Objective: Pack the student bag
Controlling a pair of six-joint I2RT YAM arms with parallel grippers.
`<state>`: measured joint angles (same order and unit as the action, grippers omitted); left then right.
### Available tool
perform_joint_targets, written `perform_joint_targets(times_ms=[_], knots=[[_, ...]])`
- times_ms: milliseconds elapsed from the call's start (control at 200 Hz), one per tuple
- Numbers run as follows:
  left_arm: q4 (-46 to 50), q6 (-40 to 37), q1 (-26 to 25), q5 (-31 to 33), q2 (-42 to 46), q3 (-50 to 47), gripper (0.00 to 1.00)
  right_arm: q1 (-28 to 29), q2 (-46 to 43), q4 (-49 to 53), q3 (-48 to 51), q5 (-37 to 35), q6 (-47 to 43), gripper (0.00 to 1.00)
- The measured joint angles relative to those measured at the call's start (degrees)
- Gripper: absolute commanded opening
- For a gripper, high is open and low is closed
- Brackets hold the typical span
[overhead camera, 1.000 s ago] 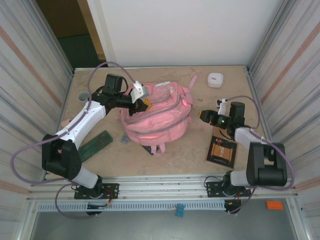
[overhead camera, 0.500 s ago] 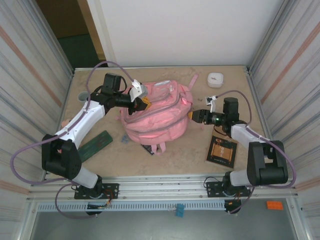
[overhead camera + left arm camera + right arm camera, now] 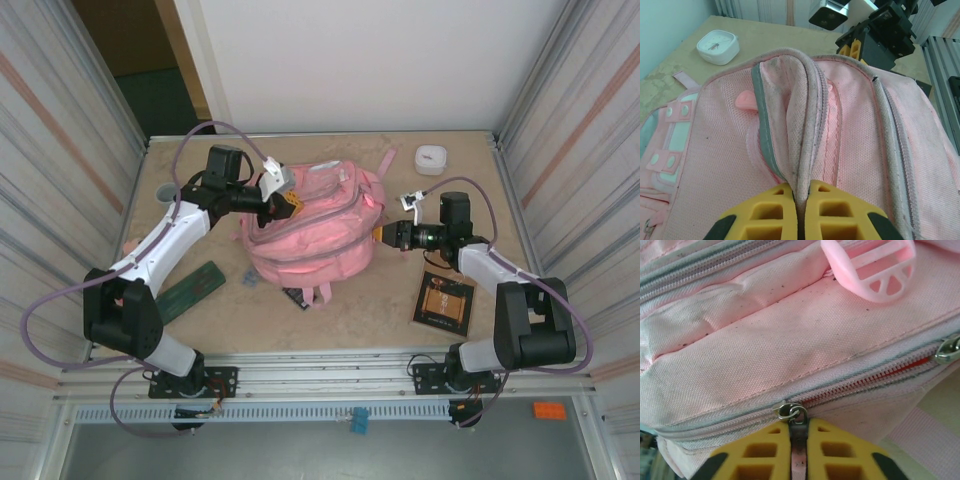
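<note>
The student bag (image 3: 315,235) is a large pink backpack lying at the middle of the table. My left gripper (image 3: 288,205) reaches over its upper left part. In the left wrist view this gripper (image 3: 801,187) is shut on a raised fold of the bag's zip edge (image 3: 790,100). My right gripper (image 3: 380,236) is at the bag's right side. In the right wrist view it (image 3: 799,422) is shut on the dark zipper pull (image 3: 798,440), which hangs from a metal slider (image 3: 789,411). To the slider's right the zip shows red teeth (image 3: 865,382).
A white square box (image 3: 431,159) sits at the back right. A brown book (image 3: 444,302) lies near the right arm and a flat green item (image 3: 190,290) near the left arm. A grey cup (image 3: 167,192) stands at the left wall. Ribbed walls close in both sides.
My right gripper has moved left to the bag's right side and shut on the zipper pull. The left gripper has kept its hold on the bag.
</note>
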<state>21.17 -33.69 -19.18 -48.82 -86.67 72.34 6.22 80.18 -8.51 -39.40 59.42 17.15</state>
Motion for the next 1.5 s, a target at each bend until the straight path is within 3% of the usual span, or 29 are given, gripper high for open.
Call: perform_joint_targets(times_ms=[155, 341, 601, 872, 947, 1052, 1097, 1293, 1428, 1503], knots=[[-1.42, 1.07, -0.52, 3.43, 0.00, -0.17, 0.00, -0.07, -0.28, 1.66, -0.07, 0.26, 0.17, 0.00], [-3.30, 1.25, -4.44, 14.45, 0.28, -0.63, 0.00, 1.84, -3.91, 5.09, -0.17, -1.09, 0.20, 0.00], [-7.63, 4.50, -8.96, 27.78, 0.37, -1.29, 0.00, 9.44, -6.43, 9.03, -2.78, -4.42, 2.82, 0.00], [-9.22, 7.56, -13.35, 36.06, -1.62, -1.20, 0.00, 21.38, -7.89, 7.96, -3.17, -15.23, 13.88, 0.02], [-9.51, 8.20, -13.86, 36.59, -2.25, -1.20, 0.00, 23.89, -8.33, 7.56, -3.17, -19.04, 17.00, 0.13], [-10.95, 8.26, -13.86, 36.46, -2.54, -1.20, 0.00, 24.17, -9.75, 7.74, -2.97, -22.32, 20.68, 0.51], [-11.65, 8.17, -13.86, 36.17, -2.60, -1.20, 0.00, 23.21, -11.13, 7.39, -2.21, -22.38, 22.01, 0.58], [-12.11, 5.84, -12.17, 28.76, -2.60, -2.03, 0.00, 13.27, -14.34, 5.33, 1.29, -22.10, 30.40, 0.63], [-11.98, 4.59, -10.38, 23.04, -2.60, -2.97, 0.00, 12.83, -11.63, 3.63, 1.38, -21.44, 35.19, 0.63], [-11.93, 3.96, -9.46, 20.02, -2.60, -2.99, 0.00, 12.87, -10.21, 1.95, 1.38, -20.96, 37.68, 0.57]])
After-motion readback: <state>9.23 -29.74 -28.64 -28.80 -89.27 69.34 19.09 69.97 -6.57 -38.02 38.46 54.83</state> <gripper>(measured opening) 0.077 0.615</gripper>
